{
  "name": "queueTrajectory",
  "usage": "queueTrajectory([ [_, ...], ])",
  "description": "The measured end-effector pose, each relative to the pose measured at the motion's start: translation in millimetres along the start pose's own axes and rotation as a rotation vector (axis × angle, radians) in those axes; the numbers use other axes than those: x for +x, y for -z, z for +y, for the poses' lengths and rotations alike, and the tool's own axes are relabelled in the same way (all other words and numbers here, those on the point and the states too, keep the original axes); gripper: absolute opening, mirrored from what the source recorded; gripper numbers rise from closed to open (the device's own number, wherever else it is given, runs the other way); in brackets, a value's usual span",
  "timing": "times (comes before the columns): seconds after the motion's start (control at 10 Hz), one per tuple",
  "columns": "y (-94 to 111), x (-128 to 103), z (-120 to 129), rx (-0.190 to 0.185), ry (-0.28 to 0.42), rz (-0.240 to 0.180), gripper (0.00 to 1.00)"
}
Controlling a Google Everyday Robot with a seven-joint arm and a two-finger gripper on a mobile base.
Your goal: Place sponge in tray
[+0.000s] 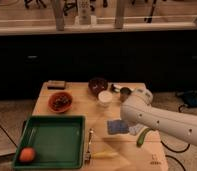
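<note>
Blue sponge (pixel 117 126) beside arm (pixel 164 121); closed claw (pixel 123 93) by white cup (pixel 105 98), orange (pixel 26 155) in tray (pixel 52 118).

Tray (pixel 57 139) glossy green plastic; sponge (pixel 117 126) soft, matt blue; table (pixel 87 107) pale smooth wood; arm (pixel 164 121) smooth white plastic shell.

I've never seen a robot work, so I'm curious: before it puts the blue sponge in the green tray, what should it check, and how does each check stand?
1. Is the sponge easy to find: it is held up off the table, right of the tray: ok.
2. Is the sponge in the tray: it is outside: not ok.
3. Is there room in the tray: only an orange round thing sits in its near left corner: ok.
4. Is the claw closed on the sponge: it is shut, behind the white arm over the table's right side: ok.
5. Is the claw touching the sponge: yes, it holds it: ok.
</note>
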Motion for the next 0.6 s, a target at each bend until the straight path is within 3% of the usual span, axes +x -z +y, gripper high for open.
queueTrajectory([
  [0.6, 1.4, -2.1, -9.7, 0.0, 0.084, -0.002, 0.01],
])
